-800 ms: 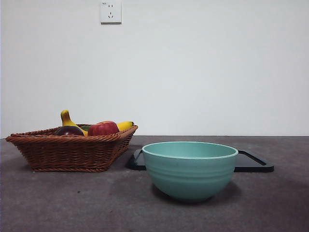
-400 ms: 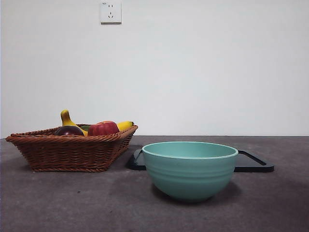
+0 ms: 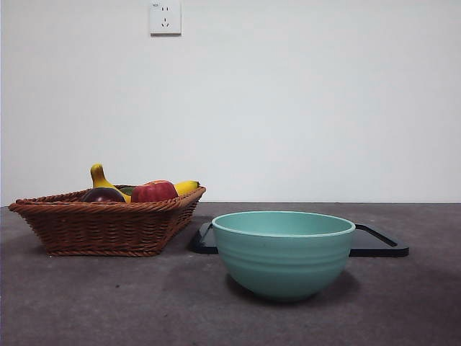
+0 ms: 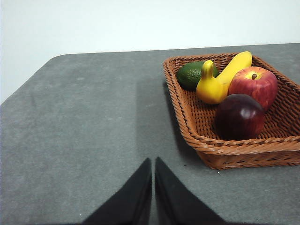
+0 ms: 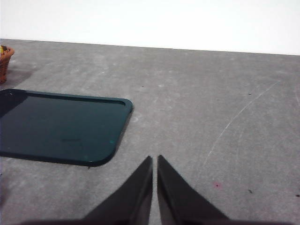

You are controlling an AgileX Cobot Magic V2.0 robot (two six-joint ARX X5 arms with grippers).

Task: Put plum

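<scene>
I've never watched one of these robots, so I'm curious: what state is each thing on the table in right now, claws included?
plum: lying in the basket, untouched.
apple: in the basket, behind the plum.
banana: in the basket, resting beside the apple.
avocado: in the basket's far corner.
basket: upright, holding fruit.
bowl: upright; inside hidden.
tray: flat, nothing seen on it.
left gripper: shut, holding nothing.
right gripper: shut, holding nothing.

The plum (image 4: 239, 116), glossy dark maroon and round, lies in the basket (image 4: 187, 119) touching the apple (image 4: 253, 86) and banana (image 4: 220, 79).

Each tool (image 4: 153, 187) (image 5: 154, 187) shows two matte black, seemingly plain, tapering jaws.
</scene>
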